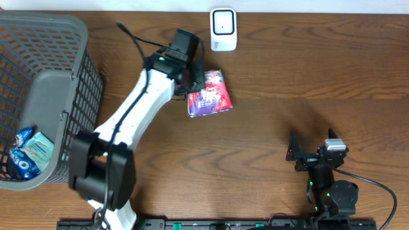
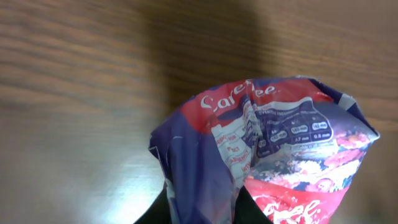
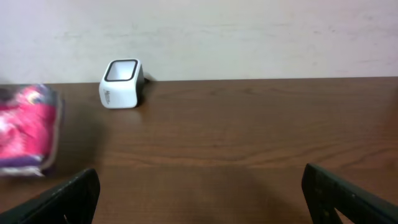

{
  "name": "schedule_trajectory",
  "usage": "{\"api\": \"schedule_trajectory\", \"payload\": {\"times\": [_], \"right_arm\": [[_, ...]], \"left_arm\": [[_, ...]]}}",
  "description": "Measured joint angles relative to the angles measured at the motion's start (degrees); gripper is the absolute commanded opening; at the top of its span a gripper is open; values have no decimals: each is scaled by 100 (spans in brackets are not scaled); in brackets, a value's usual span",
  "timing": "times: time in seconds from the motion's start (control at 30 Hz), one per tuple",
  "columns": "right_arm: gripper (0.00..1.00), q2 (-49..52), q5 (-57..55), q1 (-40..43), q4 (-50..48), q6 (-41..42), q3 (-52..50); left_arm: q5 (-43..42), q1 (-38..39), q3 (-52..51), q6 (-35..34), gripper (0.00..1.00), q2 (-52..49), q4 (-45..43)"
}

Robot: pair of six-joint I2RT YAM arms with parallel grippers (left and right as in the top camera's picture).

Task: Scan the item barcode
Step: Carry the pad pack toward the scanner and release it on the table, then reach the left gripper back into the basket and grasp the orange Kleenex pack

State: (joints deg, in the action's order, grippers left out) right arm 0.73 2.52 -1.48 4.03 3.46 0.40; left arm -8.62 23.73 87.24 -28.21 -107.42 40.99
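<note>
A purple and red packet of Carefree pads hangs from my left gripper (image 1: 193,82) just below the white barcode scanner (image 1: 223,29) at the table's far edge. In the left wrist view the packet (image 2: 280,149) fills the lower middle of the frame, and both dark fingers (image 2: 158,211) are shut on a fold of its purple edge. My right gripper (image 1: 311,153) rests near the front right with its jaws wide apart and nothing between them. The right wrist view shows the scanner (image 3: 121,84) left of centre and the packet (image 3: 28,130) at the left edge.
A grey mesh basket (image 1: 61,96) stands at the left, with blue snack packs (image 1: 29,153) inside it. A pale wall (image 3: 249,37) runs behind the table's far edge.
</note>
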Motion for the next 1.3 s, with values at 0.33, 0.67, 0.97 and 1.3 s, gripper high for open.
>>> {"api": "schedule_trajectory", "payload": {"times": [0.33, 0.67, 0.97, 1.3], "right_arm": [[99, 0, 0, 0, 0, 0, 0], [99, 2, -2, 0, 0, 0, 0], [99, 0, 0, 0, 0, 0, 0], [99, 0, -2, 0, -2, 0, 0]], "left_arm": [[-315, 531, 0, 822, 79, -188, -116], [-417, -238, 131, 1198, 87, 920, -120], [-304, -2627, 323, 1174, 87, 2699, -153], [317, -5285, 313, 249, 87, 2527, 835]]}}
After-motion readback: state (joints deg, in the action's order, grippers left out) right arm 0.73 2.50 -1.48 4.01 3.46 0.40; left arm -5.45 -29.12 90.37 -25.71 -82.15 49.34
